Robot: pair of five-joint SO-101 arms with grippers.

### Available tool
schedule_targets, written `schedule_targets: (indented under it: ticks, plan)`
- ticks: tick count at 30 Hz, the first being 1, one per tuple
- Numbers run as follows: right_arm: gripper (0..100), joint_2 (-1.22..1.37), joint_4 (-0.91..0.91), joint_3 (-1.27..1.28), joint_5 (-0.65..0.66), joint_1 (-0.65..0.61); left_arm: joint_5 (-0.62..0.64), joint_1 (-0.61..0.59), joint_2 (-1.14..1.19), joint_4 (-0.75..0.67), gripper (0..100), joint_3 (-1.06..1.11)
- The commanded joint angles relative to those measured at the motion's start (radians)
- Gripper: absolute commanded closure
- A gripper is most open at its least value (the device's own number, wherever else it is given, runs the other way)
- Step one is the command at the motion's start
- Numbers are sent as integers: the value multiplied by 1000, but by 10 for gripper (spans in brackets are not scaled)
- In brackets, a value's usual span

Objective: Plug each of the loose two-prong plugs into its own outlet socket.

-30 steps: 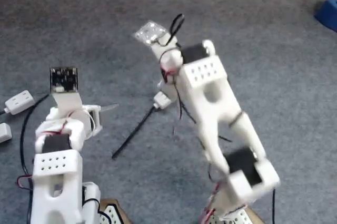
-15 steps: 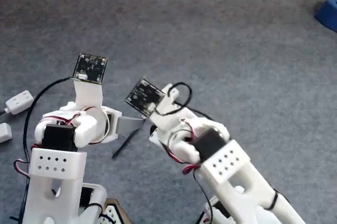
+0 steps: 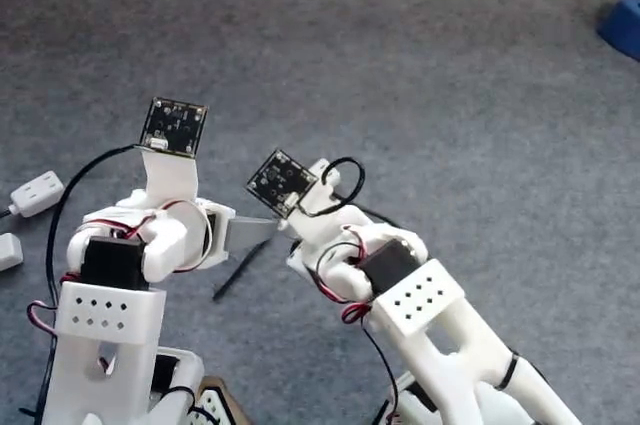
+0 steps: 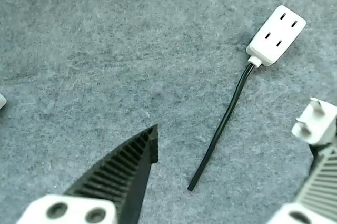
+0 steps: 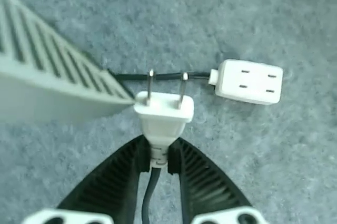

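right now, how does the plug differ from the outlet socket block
The plug is clamped in the right end effector; the outlet socket block lies free on the carpet. The plug shows two bare metal prongs, while the outlet socket block shows two pairs of slots. The plug tapers toward its cord; the outlet socket block is a wider rectangle. Both are white with dark cords.

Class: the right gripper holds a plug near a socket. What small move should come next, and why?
Probably shift the right gripper sideways to bring the plug over the socket: the prongs point at the cord beside it, not at its upward-facing slots.
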Motion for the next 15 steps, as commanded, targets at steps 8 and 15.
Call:
schedule_targets:
  ticks: [8, 15]
  plan:
    - [991, -189, 48, -15, -29, -59, 5, 16, -7, -244, 564, 179]
    - [991, -170, 47, -15, -31, -53, 5, 21, -7, -204, 564, 145]
